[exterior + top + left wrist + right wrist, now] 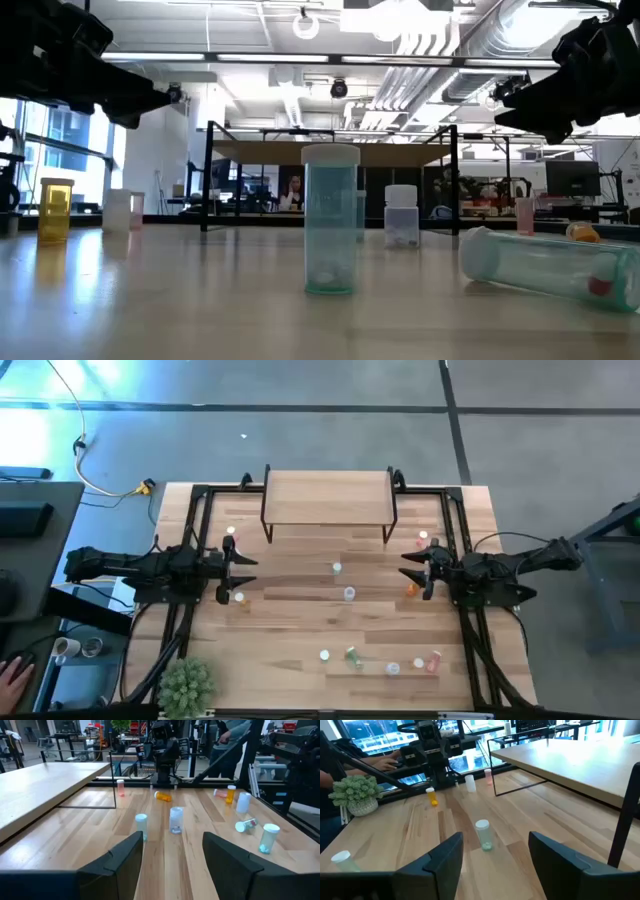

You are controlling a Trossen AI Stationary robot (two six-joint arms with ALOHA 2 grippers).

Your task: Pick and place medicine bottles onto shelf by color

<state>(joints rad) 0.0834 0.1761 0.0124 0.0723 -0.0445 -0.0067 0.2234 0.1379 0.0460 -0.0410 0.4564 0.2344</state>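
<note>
The shelf (pixel 328 495), a light-wood board on black legs, stands at the table's far middle with nothing on its top. Medicine bottles are scattered on the table. Two clear ones (pixel 337 568) (pixel 349 593) stand upright between my grippers. An orange one (pixel 240 598) stands by my left gripper, and another orange one (pixel 411 589) lies by my right. My left gripper (pixel 245 572) (pixel 170 865) hovers open at mid-left, pointing right. My right gripper (pixel 404 568) (pixel 495 865) hovers open at mid-right, pointing left. Neither has anything between its fingers.
Near the front edge stand or lie a clear bottle (pixel 325 656), a green one (pixel 352 656), another clear one (pixel 392 668) and a pink one (pixel 433 660). A pink bottle stands at far right, a white and a pink one at far left. A potted plant (pixel 187 682) sits at the near-left corner.
</note>
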